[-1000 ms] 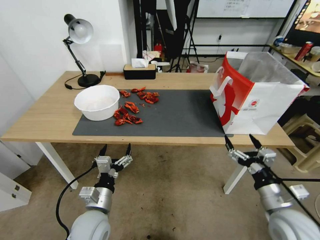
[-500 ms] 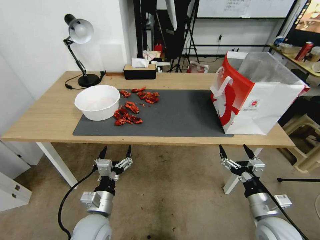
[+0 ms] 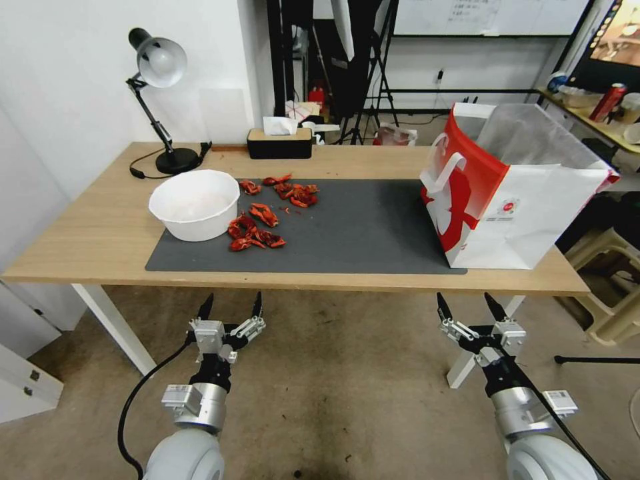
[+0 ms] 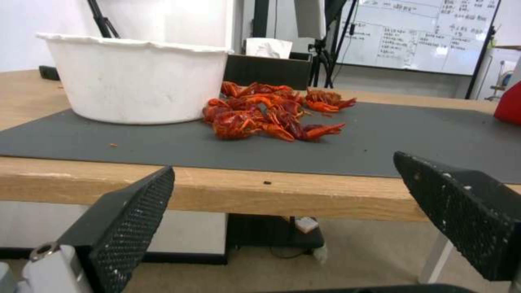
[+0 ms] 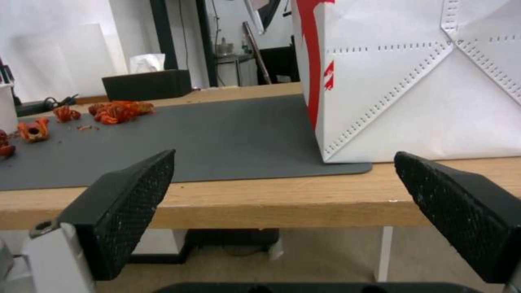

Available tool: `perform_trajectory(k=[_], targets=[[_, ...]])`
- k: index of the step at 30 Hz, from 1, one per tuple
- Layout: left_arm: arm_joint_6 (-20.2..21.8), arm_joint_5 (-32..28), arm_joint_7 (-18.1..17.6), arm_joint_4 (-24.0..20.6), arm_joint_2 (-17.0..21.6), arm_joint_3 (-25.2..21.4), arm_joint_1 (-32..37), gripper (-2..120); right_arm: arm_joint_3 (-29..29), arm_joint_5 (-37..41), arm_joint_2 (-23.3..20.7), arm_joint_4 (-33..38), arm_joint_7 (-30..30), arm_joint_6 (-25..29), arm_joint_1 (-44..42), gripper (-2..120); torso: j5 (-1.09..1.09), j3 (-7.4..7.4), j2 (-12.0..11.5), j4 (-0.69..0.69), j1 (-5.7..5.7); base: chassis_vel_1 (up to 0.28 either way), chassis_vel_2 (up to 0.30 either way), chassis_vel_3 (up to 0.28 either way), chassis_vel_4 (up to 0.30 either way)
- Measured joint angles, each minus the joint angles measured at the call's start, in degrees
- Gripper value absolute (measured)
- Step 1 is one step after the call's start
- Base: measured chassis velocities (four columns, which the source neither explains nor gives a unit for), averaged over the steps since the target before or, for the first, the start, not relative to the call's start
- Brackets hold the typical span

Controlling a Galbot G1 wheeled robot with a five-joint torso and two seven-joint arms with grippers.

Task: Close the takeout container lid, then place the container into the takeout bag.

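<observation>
Bag (image 3: 513, 200): we see it upright on the table's (image 3: 93, 227) right end, mouth open, its corner resting on the grey mat's (image 3: 360, 227) edge; the container's place we cannot tell.
Right gripper (image 3: 469, 309): we hold it below the table's front edge, before the bag, fingers spread wide, gripping nothing.
Left gripper (image 3: 230, 303): we hold it low before the table's left half, fingers wide apart, empty.
Bowl (image 3: 194, 203): white, on the mat's left end.
Crayfish (image 3: 257, 230): red pieces scattered just beside the bowl.
Lamp (image 3: 157, 93): at the far left corner.
</observation>
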Motion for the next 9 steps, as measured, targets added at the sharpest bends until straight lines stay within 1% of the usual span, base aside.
perform_trajectory(k=[9], targets=[[0.0, 0.0, -0.03, 0.0, 0.01, 0.0, 0.0, 100, 0.0, 0.06, -0.04, 0.07, 0.02, -0.1, 0.02, 100, 0.0, 0.0, 0.0, 0.0, 0.0, 0.0, 0.0, 0.0, 0.0]])
